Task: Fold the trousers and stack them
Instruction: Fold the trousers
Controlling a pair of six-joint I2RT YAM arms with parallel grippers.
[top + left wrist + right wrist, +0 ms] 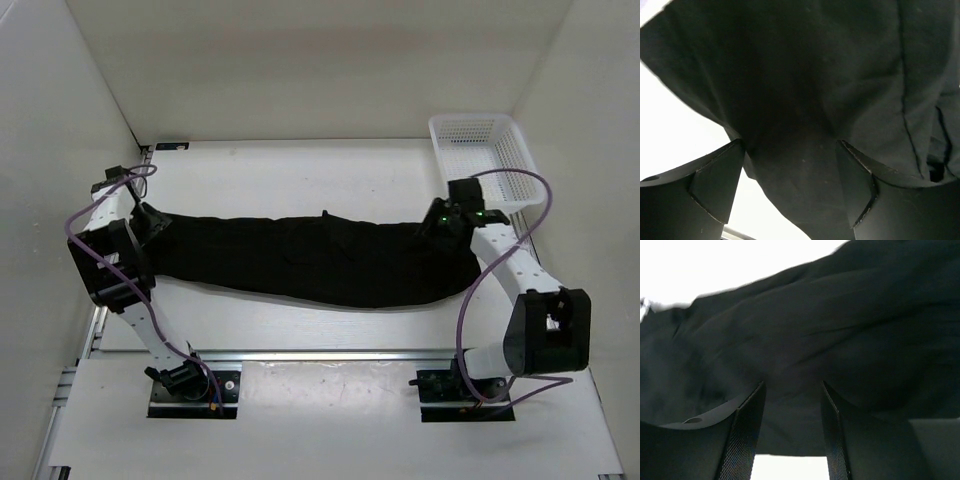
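Observation:
The black trousers [310, 260] lie stretched out long across the table between my two grippers. My left gripper [152, 222] is at their left end. In the left wrist view its fingers [720, 182] stand apart, with the tips down on the black fabric [790, 100] and cloth spanning the gap. My right gripper [440, 220] is at the right end. In the right wrist view its fingers [747, 430] also stand apart, a little narrower. The tips hover above the fabric [805, 340], and its edge lies between them. A thin bit of drawstring [325, 213] sticks up at mid-length.
A white mesh basket [485, 160] stands at the back right, just behind the right gripper. White walls close in on the left, back and right. Bare white table [300, 170] shows behind the trousers and in front of them [300, 325].

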